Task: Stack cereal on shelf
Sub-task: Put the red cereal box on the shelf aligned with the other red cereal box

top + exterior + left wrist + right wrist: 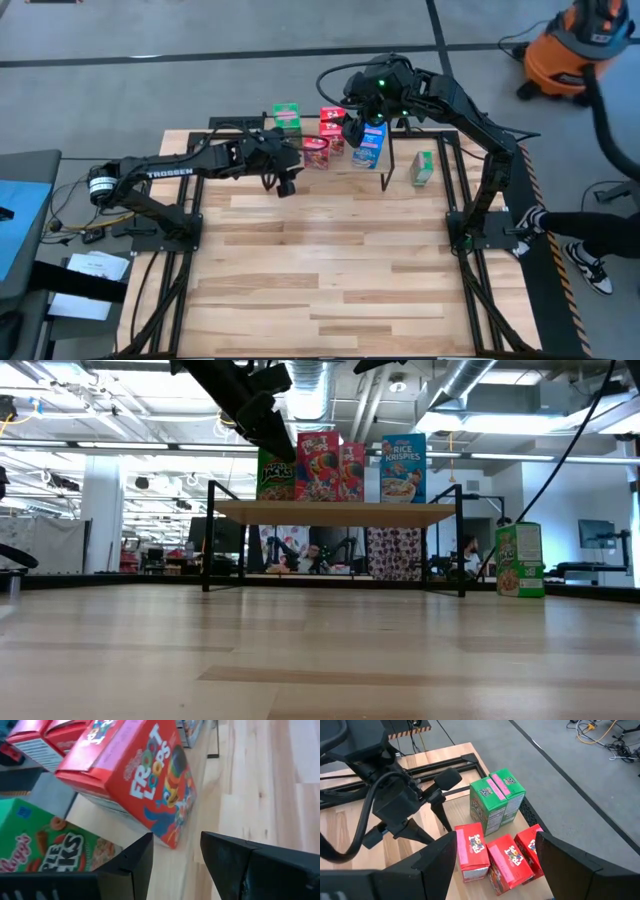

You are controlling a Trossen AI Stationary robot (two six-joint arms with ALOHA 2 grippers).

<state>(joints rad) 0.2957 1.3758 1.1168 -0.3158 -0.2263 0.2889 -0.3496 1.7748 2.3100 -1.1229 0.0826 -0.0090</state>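
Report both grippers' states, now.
Left gripper: open, empty, at the red cereal box on the shelf.
Right gripper: open, empty, above the shelf's boxes.

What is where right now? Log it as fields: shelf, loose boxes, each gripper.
shelf: at the table's far edge, holding cereal
red boxes: three, on the shelf
green boxes: on the shelf, left of the red ones
blue box: upright, toward the shelf's right end
loose green box: upright on the table, right of the shelf
left gripper: open, empty, close to a red box
right gripper: open, empty, above the red boxes
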